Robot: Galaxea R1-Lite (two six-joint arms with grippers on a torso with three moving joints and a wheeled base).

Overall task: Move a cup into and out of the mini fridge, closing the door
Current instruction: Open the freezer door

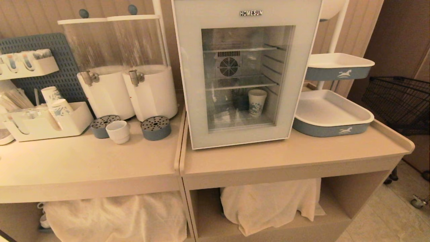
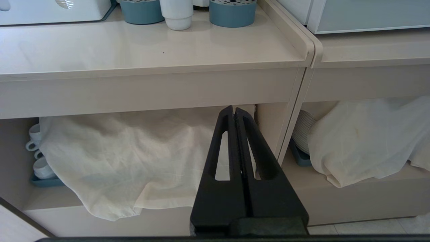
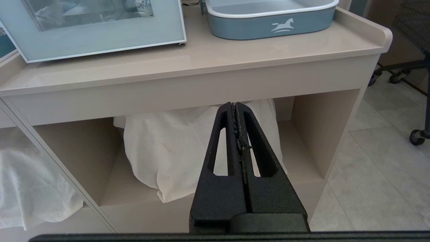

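Starting from zero: I see the cup (image 1: 118,131) on the left counter, mini fridge (image 1: 247,72) door (image 1: 192,80) closed; left gripper (image 2: 234,112) and right gripper (image 3: 234,108) both pinched empty, parked below.

"HOMESUN" reads in capitals along the top frame of the door (image 1: 247,74) of the mini fridge (image 1: 183,50).
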